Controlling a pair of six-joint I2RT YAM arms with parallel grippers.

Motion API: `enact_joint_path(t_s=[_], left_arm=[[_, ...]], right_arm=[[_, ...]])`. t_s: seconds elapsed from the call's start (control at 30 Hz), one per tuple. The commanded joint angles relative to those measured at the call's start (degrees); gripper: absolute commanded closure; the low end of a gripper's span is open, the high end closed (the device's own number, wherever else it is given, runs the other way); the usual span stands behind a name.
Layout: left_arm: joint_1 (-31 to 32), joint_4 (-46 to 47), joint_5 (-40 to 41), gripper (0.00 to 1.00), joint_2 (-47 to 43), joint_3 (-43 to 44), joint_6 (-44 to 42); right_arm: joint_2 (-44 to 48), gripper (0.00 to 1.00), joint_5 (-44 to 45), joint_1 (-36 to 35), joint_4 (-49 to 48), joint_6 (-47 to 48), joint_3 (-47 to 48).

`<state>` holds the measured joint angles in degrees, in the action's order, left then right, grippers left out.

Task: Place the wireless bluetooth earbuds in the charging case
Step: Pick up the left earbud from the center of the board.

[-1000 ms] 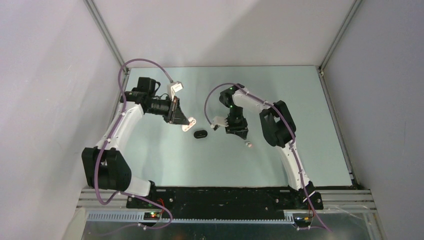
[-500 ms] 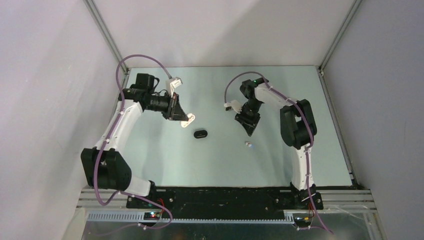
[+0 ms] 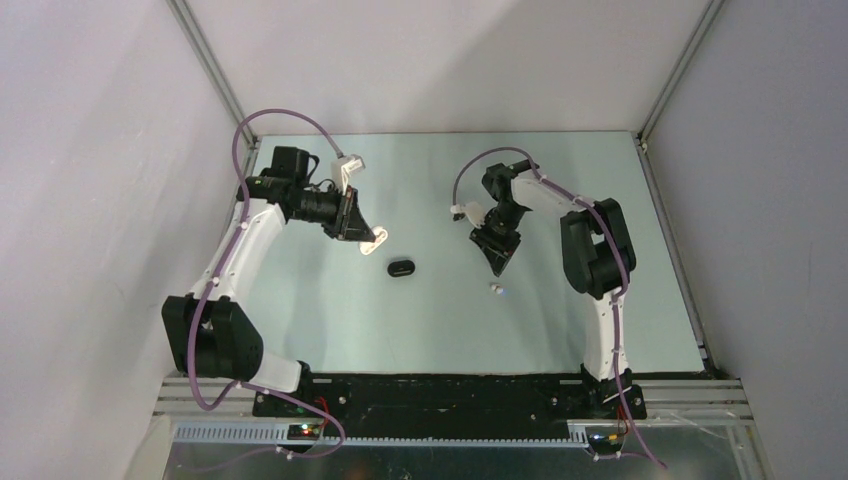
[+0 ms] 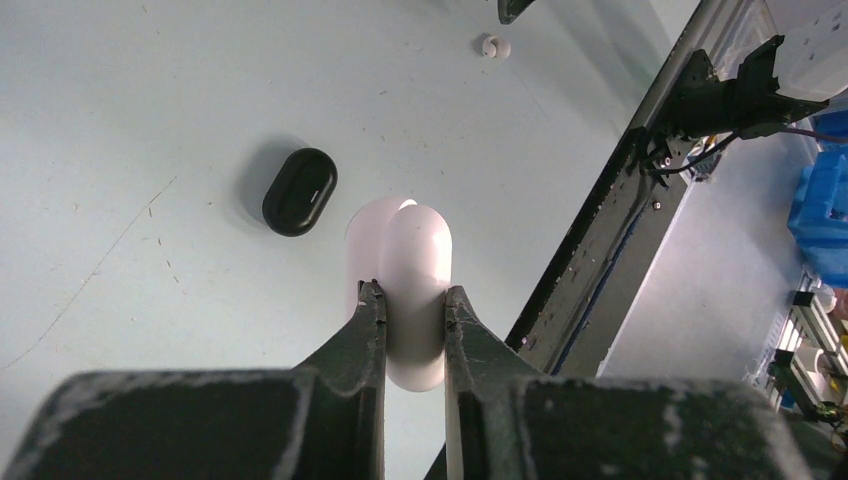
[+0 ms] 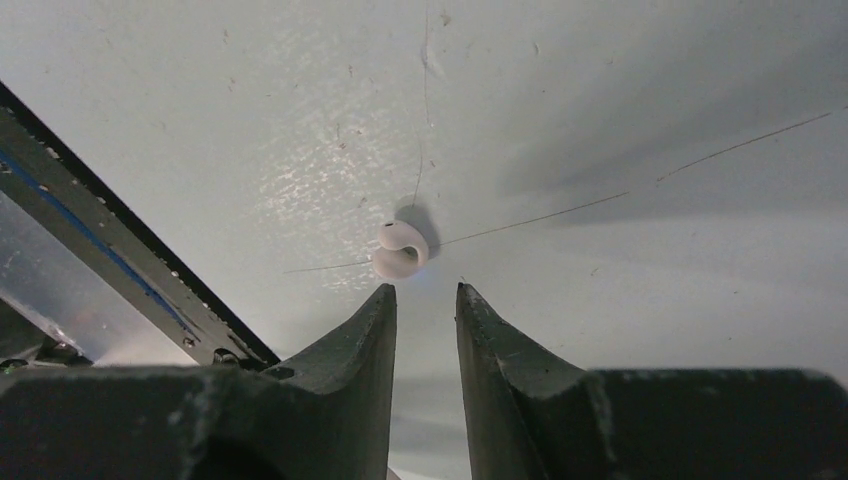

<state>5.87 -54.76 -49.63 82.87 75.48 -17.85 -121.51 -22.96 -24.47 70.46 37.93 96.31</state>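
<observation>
While the left gripper [image 4: 413, 297] clamps the white charging case [image 4: 417, 250], black case [image 4: 300, 191] lying on the table [image 4: 120, 120] nearby, right gripper [image 5: 425, 297] slightly parted and empty, white earbud [image 5: 400, 249] on the table just beyond its tips.

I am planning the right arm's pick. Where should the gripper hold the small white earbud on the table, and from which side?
Probably best to hold the white earbud across its rounded body, one finger on each outer flank, coming straight down from above. It lies alone on the table, curled like a loop, so nothing blocks either flank. The right gripper hangs just short of it, open.
</observation>
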Motion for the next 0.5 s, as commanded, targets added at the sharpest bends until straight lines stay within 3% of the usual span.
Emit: enact_joint_path(t_s=[0.0, 0.47], left_arm=[[0.4, -0.1, 0.1, 1.00, -0.1, 2.3, 1.0], [0.3, -0.1, 0.3, 1.00, 0.4, 2.3, 0.8]], right_arm=[[-0.4, 0.69, 2.5, -0.8, -2.3, -0.7, -1.1], [-0.3, 0.68, 3.7, -2.2, -4.6, -0.3, -5.0]])
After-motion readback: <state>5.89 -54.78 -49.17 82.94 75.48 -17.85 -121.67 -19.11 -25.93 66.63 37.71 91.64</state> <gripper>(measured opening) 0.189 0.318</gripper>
